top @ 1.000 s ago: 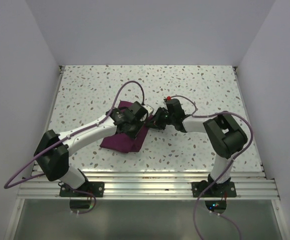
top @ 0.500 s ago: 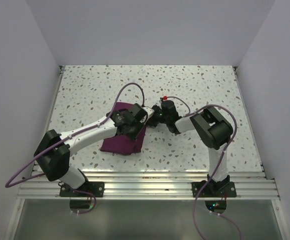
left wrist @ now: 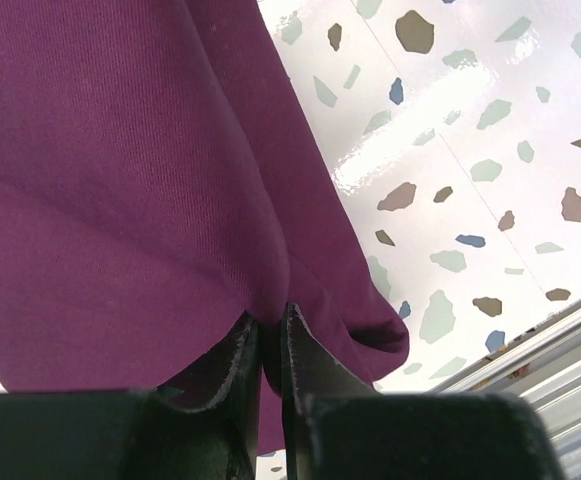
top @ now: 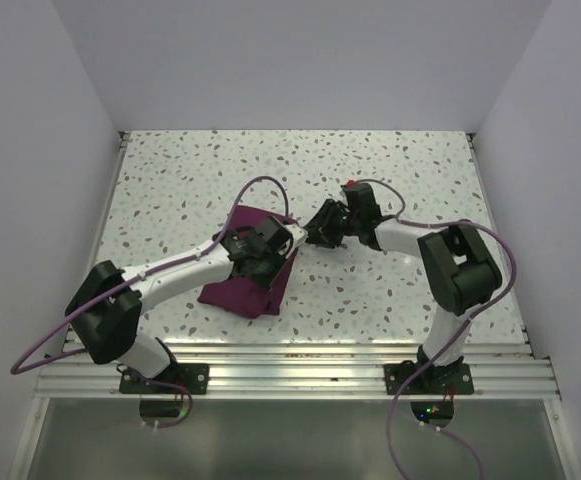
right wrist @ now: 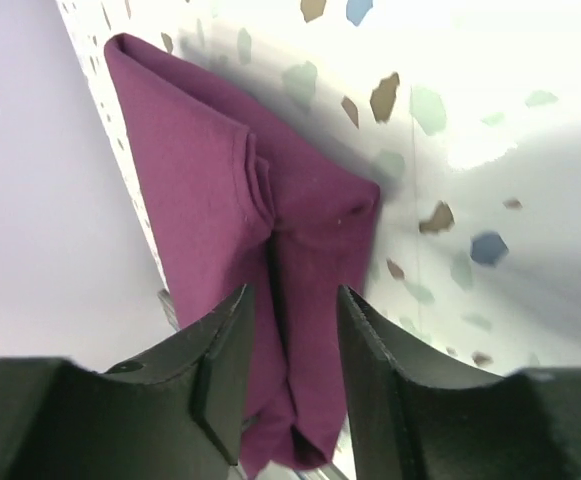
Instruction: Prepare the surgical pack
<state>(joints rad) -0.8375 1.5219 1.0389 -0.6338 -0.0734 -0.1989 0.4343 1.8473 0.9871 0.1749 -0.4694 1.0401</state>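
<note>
The surgical pack [top: 235, 290] is a folded purple-maroon fabric sheet lying on the speckled table left of centre. My left gripper [top: 267, 262] sits over its right part and is shut on a pinch of the fabric [left wrist: 120, 180], which fills the left wrist view. My right gripper [top: 315, 232] is open just right of the pack's far right corner. In the right wrist view the folded pack [right wrist: 230, 230] lies ahead between and beyond the open fingers [right wrist: 225, 360], not held.
The speckled table [top: 390, 170] stretches to the back and right. A metal rail [top: 300, 355] runs along the near edge and shows in the left wrist view [left wrist: 560, 350]. White walls close in on both sides.
The right gripper has pulled back from the pack and swung right and away, with its elbow out again. The left gripper stayed on the fabric; the pack shifted slightly toward the near edge.
</note>
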